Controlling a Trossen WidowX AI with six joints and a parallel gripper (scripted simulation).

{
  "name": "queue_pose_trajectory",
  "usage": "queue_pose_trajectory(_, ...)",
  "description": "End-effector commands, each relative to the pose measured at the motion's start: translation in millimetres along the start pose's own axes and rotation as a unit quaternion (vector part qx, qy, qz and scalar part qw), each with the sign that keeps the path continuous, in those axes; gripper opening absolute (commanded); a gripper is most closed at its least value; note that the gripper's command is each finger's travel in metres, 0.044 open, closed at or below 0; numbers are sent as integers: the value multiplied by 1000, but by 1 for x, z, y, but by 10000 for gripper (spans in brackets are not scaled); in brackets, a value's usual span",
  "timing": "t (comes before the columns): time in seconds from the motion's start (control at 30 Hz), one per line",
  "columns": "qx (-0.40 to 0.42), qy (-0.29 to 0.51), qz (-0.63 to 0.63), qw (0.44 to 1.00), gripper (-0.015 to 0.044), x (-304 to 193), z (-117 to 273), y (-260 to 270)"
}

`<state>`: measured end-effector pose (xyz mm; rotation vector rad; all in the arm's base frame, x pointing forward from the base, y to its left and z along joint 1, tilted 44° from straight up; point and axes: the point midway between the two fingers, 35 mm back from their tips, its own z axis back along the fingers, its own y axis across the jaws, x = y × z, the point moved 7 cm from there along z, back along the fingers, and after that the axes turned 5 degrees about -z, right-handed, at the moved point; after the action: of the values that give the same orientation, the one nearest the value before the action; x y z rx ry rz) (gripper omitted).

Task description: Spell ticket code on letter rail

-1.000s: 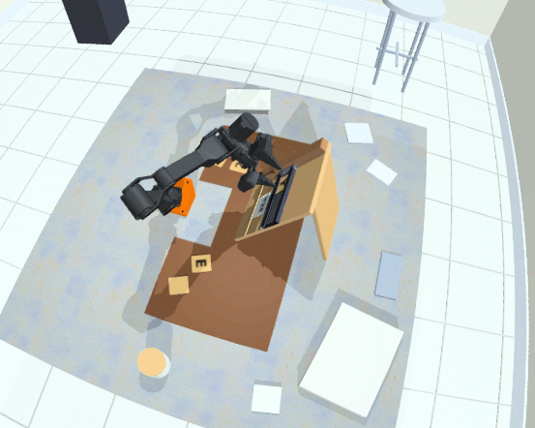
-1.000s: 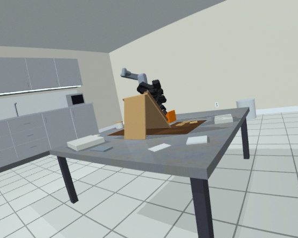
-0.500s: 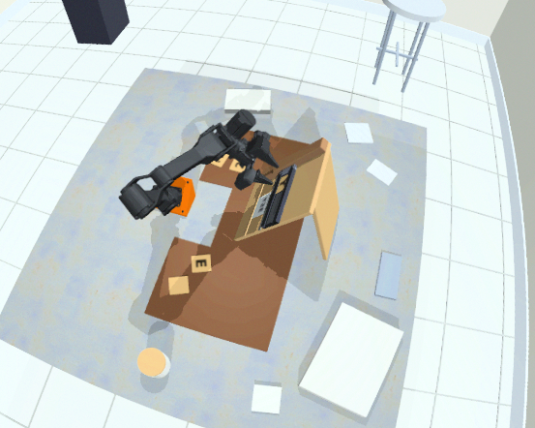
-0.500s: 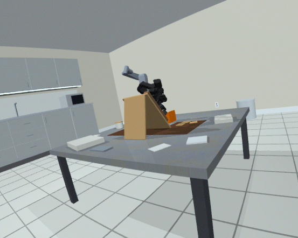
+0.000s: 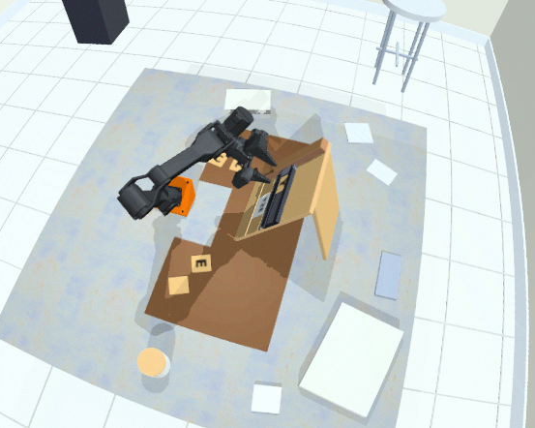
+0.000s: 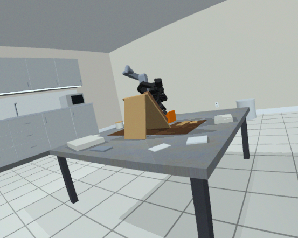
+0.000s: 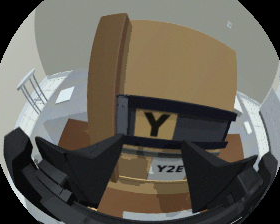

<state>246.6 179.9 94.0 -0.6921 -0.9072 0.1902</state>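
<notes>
Hovering in the centre of the top view, the black two-fingered claw [image 5: 272,173] [image 7: 153,141] is standing with its fingers apart and nothing between them, just in front of the slanted tan wooden board [image 5: 304,186] [image 6: 157,116] [image 7: 178,65]. Toward the left part of the dark letter rail [image 5: 279,196] [image 7: 203,131], in the middle of the wrist view, a square tan wooden tile with a black Y [image 7: 156,125] is sitting upright to read. Below the rail, the pale printed ticket [image 5: 261,205] [image 7: 166,169] is showing "Y2E", its right end running up to a finger. On the brown mat [image 5: 239,300] [image 6: 189,129], a square tan tile marked E [image 5: 201,263] is lying in the lower left of the top view, near a blank-looking tan tile [image 5: 178,285]. Two more tan tiles, one marked 3 [image 5: 219,160] and one partly hidden [image 5: 235,166], are resting above centre, beside the arm.
</notes>
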Motion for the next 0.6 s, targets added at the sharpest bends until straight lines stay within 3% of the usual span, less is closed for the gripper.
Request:
queue_pose_trajectory(0.0,0,0,0,1000,242,0,0,0)
queue_pose_trajectory(0.3,0,0,0,1000,6,0,0,0)
queue_pose_trajectory(0.57,0,0,0,1000,0,0,0,0)
